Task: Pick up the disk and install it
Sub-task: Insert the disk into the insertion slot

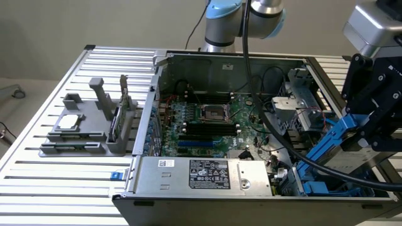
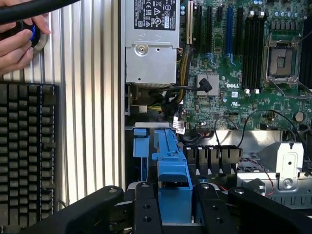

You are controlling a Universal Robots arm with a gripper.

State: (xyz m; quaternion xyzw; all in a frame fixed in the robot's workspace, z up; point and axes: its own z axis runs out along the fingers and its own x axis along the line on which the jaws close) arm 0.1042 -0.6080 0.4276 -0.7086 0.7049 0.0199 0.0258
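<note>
Above drive bay (image 1: 312,187) | fingers (image 2: 147,209) grip disk (image 1: 331,139) (image 2: 173,187) | disk mostly hidden behind fingers

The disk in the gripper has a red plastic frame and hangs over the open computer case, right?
Not quite: the disk is framed in blue, not red. The exterior view shows the gripper holding it over the open computer case.

The exterior view is elevated and oblique, overlooking the open computer case (image 1: 232,59). The wrist view is close, looking down past the gripper (image 2: 178,207). Both views share the motherboard (image 1: 245,113).
</note>
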